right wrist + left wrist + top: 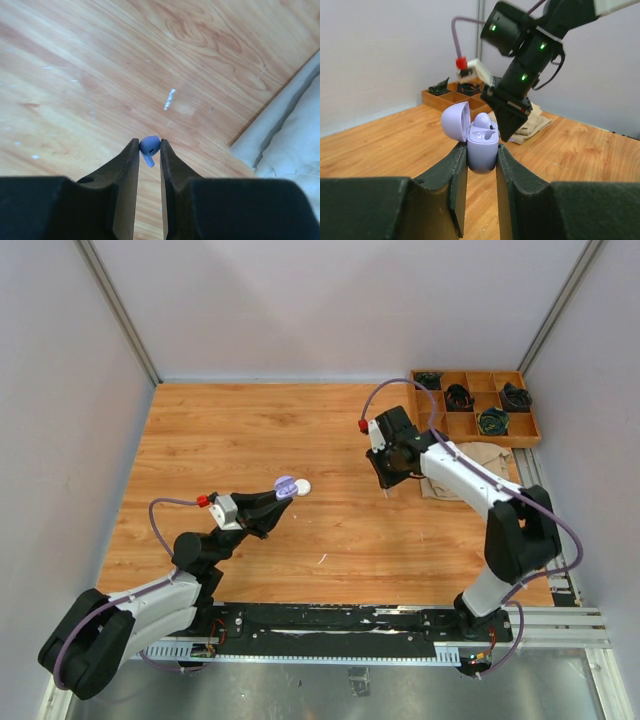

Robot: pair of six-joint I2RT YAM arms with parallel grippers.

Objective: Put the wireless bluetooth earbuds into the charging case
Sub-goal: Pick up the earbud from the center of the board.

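A lilac charging case (482, 147) stands upright with its lid (455, 121) flipped open, and my left gripper (481, 155) is shut on its lower body. One lilac earbud (481, 119) sits in the case's far slot. In the top view the case (286, 486) is held at mid-table by the left gripper (279, 498). My right gripper (149, 148) is shut on a second lilac earbud (149, 145), its stem pointing back between the fingers, above the wood. The right gripper (386, 482) hangs to the right of the case, and its fingers (509, 122) are well away from the case.
A small white round case (303, 485) lies on the table just right of the lilac case. A wooden compartment tray (488, 393) with dark items stands at the back right. A beige cloth (483, 462) lies in front of the tray, under the right arm, and shows in the wrist view (292, 145).
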